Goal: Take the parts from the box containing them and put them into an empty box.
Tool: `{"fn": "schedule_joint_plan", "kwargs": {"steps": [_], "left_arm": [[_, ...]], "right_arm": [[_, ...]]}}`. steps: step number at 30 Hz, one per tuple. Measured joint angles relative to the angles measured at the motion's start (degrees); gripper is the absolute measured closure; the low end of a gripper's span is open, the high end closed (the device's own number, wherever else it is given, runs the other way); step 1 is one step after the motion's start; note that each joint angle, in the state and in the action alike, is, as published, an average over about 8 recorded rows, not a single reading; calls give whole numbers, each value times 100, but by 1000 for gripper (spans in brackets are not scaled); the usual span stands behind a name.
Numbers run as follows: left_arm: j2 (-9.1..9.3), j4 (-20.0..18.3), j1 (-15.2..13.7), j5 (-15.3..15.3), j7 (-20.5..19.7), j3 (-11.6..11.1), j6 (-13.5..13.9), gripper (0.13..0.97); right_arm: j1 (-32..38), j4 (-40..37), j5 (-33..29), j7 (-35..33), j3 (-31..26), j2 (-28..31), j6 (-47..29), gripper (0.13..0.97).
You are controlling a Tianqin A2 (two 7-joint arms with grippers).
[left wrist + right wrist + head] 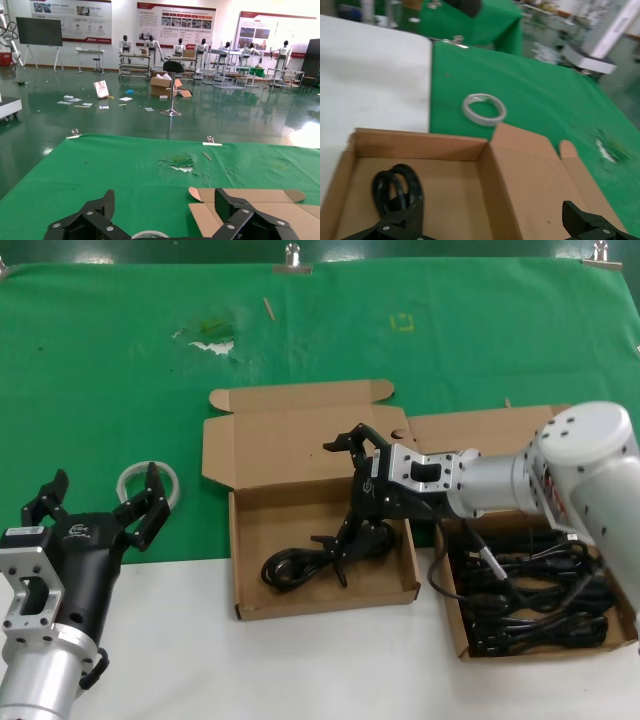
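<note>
- Landmark: the empty box [322,555], lid folded back, with one cord [300,565] lying across its floor; everything below is placed relative to it.
- My right gripper [340,510] hangs over that box, its fingers spread apart and clamped on nothing; the cord lies just under them, and I cannot tell whether a lower finger touches it.
- Step in hand, as I judge it: the release of a cord; next I must lift clear of the box wall and reach for another.
- The remaining parts [535,600] sit heaped in the source box [452,612], just beside the landmark on my right.
- My left gripper [95,505] waits well off on my left, fingers apart.
- A white tape ring [148,483] lies between it and the landmark.
- Surface: a green cloth [100,370] beyond the landmark, a white tabletop [300,670] nearer me.
- Room: a glossy green floor [150,125], wall posters, humanoid robots ranked at the back.
</note>
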Motion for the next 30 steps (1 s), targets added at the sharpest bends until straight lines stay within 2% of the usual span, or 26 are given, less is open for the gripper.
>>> {"fn": "schedule_joint_plan", "kwargs": {"steps": [4, 12, 21, 30], "left_arm": [[0, 0, 0, 0, 0, 1, -1, 453], [0, 0, 0, 0, 0, 2, -2, 280], [0, 0, 0, -1, -2, 4, -4, 172], [0, 1, 1, -1, -2, 6, -6, 132]], "right_arm": [[-395, 481, 135, 227, 120, 62, 356, 129], [-1194, 1455, 409, 686, 364, 188, 1075, 129], [-2094, 2552, 717, 1202, 638, 330, 1886, 129], [-2993, 3648, 1025, 1721, 911, 472, 2695, 129]]}}
